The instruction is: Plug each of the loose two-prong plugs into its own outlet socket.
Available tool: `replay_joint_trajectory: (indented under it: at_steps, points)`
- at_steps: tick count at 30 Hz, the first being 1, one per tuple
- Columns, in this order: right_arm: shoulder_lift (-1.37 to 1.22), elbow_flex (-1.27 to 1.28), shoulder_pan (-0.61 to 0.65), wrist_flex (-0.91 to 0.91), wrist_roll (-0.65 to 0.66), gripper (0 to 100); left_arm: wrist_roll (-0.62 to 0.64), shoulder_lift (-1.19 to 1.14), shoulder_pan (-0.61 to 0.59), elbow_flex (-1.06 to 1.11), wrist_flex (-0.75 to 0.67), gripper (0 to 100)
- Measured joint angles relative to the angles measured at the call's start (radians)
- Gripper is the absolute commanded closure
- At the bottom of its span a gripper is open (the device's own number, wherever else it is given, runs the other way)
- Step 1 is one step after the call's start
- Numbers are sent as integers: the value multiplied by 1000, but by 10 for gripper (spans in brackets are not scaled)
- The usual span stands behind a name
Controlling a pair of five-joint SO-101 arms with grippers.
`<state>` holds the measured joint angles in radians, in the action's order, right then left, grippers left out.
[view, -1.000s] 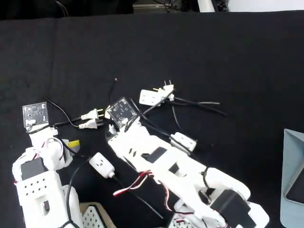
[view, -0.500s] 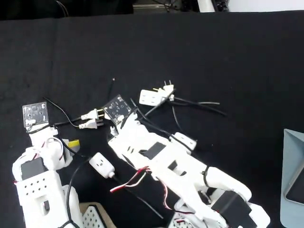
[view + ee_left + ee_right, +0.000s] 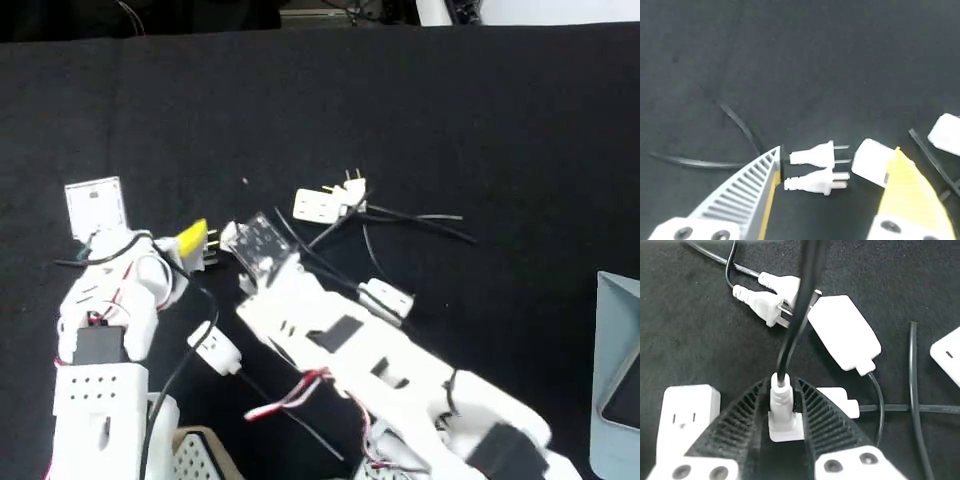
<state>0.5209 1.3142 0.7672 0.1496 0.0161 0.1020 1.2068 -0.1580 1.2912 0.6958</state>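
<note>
Right tool [image 3: 780, 384] clenched on 1 plug [image 3: 783, 415], grip hidden from above; left tool [image 3: 837, 151] released, seemingly astride 2 plugs [image 3: 812, 156].

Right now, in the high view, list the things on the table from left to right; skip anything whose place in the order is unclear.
Left arm → near outlet → far outlet → right outlet → grey container at the edge.
</note>
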Motion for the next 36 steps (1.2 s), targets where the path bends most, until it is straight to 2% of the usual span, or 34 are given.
replay_joint_trajectory:
  at_steps: [4,8,14,21,25,33,36]
  points:
    - [72,41,0,6,0,986,3,0,80,51,-44,676]
    - [86,43,0,8,2,986,5,0,161,57,-18,676]
    - [87,49,-2,9,2,986,6,63,256,31,173,676]
    - [87,54,-8,9,2,986,5,341,362,26,364,676]
    - [87,54,-8,9,2,986,5,457,331,68,374,675]
    - [71,52,-8,14,2,987,-29,482,126,91,382,675]
    - [-6,-6,-3,71,2,987,-29,482,55,91,382,676]
